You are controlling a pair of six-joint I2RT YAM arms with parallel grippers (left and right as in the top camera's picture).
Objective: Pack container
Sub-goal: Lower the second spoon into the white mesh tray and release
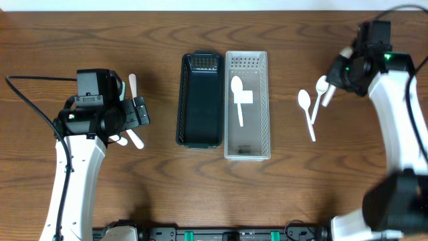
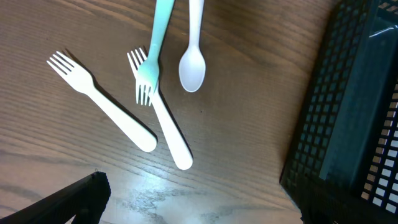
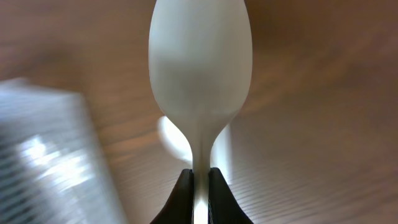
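Observation:
A black basket (image 1: 200, 100) and a clear basket (image 1: 246, 144) stand side by side mid-table. One white spoon (image 1: 237, 94) lies in the clear basket. My right gripper (image 1: 334, 79) is shut on a white spoon (image 1: 322, 85), held above the table right of the baskets; the right wrist view shows the fingers (image 3: 200, 177) clamped on its neck (image 3: 200, 68). A second white spoon (image 1: 306, 107) lies on the table beneath. My left gripper (image 1: 137, 114) is open and empty (image 2: 199, 211) above two white forks (image 2: 102, 106) (image 2: 165, 124), a teal fork (image 2: 152, 56) and a white spoon (image 2: 193, 62).
The black basket's mesh wall (image 2: 336, 124) is close on the right in the left wrist view. The clear basket (image 3: 50, 155) shows blurred at the left of the right wrist view. Utensil handles (image 1: 136, 138) stick out beside the left gripper.

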